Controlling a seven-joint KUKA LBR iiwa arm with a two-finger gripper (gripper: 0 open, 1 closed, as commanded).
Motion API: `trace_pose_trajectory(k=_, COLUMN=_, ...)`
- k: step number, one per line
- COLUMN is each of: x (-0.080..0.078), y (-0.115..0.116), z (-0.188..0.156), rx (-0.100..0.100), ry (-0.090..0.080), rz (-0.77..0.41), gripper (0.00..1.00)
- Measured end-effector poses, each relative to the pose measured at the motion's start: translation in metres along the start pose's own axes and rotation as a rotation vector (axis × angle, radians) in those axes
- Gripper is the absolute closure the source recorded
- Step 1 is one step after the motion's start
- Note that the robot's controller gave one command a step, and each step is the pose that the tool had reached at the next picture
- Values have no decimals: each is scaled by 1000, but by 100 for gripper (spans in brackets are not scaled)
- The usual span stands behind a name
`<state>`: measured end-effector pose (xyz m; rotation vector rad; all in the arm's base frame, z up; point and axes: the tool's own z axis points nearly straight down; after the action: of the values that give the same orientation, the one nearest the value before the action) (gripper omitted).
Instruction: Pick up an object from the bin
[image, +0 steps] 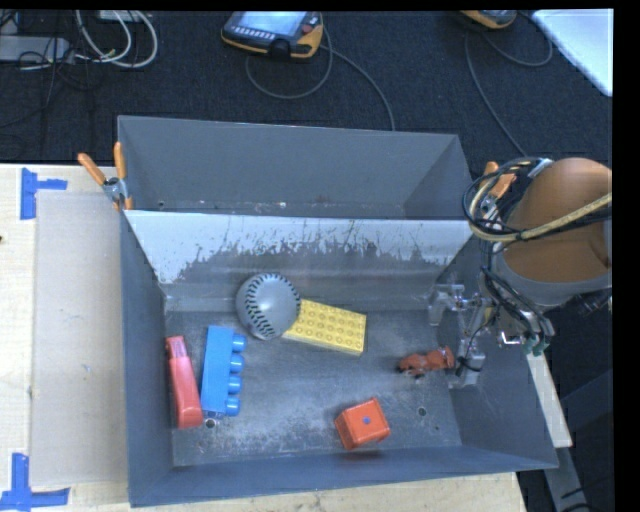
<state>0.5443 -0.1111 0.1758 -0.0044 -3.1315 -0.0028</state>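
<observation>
Gripper (457, 335) is seen low by the right wall of the bin (300, 195). Fingers (468, 362) are noted as spread, with nothing pinched between them. A small reddish-brown toy (424, 362) is found on the bin floor at centre right of the frame, just left of the lower finger. Also recorded: orange cube (361, 424) at lower centre; yellow plate (325, 326) and grey ball (267, 305) at centre; blue brick (221, 371) and red piece (182, 382) at left.

The bin (300, 170) holds six things: one red-brown toy (424, 362) just beside the gripper (462, 350), one orange cube (361, 424) near it, and farther off one yellow plate (324, 326), one ball (267, 305), one blue brick (221, 371), one red block (182, 383).
</observation>
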Motion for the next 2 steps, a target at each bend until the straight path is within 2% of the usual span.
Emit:
trace_pose_trajectory(k=1, x=-2, y=0, z=-4, rx=1, ry=-8, rz=-3, gripper=0)
trace_pose_trajectory(k=2, x=-5, y=-1, z=11, rx=2, ry=-12, rz=-127, gripper=0)
